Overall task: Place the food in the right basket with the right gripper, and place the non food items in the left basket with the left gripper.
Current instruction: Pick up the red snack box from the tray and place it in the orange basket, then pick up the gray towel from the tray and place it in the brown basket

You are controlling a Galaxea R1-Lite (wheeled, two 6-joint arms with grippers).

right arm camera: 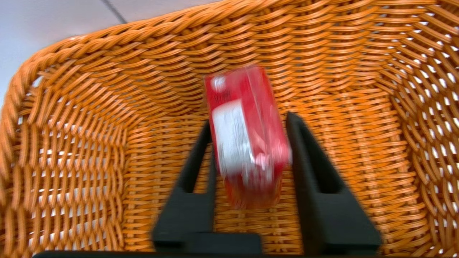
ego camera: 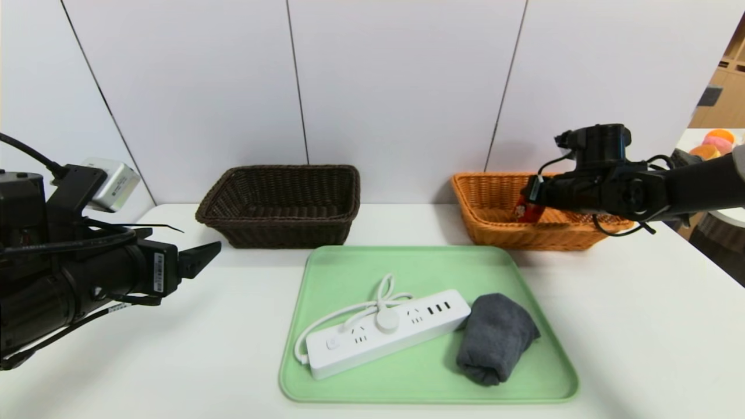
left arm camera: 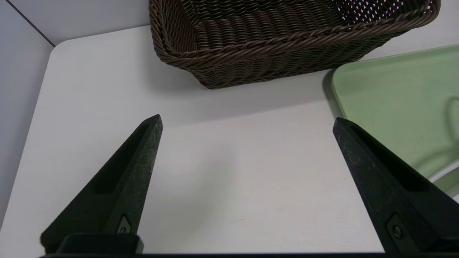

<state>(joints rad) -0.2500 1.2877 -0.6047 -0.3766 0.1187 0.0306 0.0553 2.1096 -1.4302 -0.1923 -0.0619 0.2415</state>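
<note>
The red food pack (right arm camera: 247, 136) is sitting between the fingers of the right claw (right arm camera: 247, 122), hanging over the inside of the orange basket (ego camera: 495, 224). It looks smeared in the right wrist view and there's a sliver of a gap on one side, so honestly I can't tell if the claw is pinching it or has just let go. Left claw (left arm camera: 247, 123) is spread wide with nothing in it, hovering over bare counter (ego camera: 233, 326) near the dark brown basket (ego camera: 279, 203).

What could go wrong: if the pack drops tilted it might catch the woven wall and end up leaning on the rim. Later on, the power strip (ego camera: 387, 334) on the green tray (ego camera: 547, 384) has a loose coiled cord that could snag or drag, and the grey rolled cloth (ego camera: 496, 346) touching it might unroll when grabbed.

Counter is plain white and smooth, backed by white wall panels.
</note>
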